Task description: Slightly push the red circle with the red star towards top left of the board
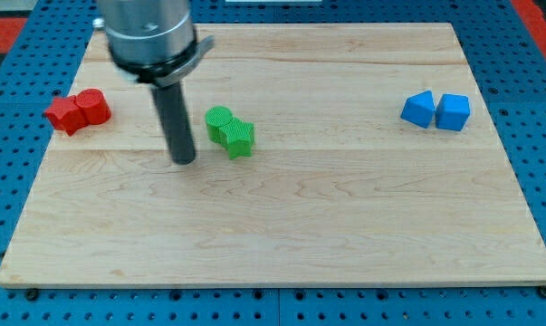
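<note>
The red circle (93, 106) and the red star (65, 114) sit touching each other near the board's left edge, the star on the left. My tip (183, 160) rests on the wooden board (282, 226), to the right of and slightly below the red pair, well apart from them. It stands just left of the green blocks without touching them.
A green circle (220, 120) and a green star (239, 139) touch each other right of my tip. A blue cube (419, 109) and a blue block (453, 112) sit side by side near the right edge. A blue pegboard surrounds the board.
</note>
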`<action>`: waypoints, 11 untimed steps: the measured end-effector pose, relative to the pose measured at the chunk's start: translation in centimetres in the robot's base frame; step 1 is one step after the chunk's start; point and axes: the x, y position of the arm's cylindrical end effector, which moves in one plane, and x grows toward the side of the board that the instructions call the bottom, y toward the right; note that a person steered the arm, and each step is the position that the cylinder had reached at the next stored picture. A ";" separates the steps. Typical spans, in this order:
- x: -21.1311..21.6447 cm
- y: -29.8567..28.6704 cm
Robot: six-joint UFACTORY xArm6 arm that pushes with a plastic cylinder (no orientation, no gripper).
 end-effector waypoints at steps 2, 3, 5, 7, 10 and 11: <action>1.4 -17.2; 1.1 -17.2; -3.8 -17.1; -5.2 -16.6; -7.8 -13.8; -7.9 -12.8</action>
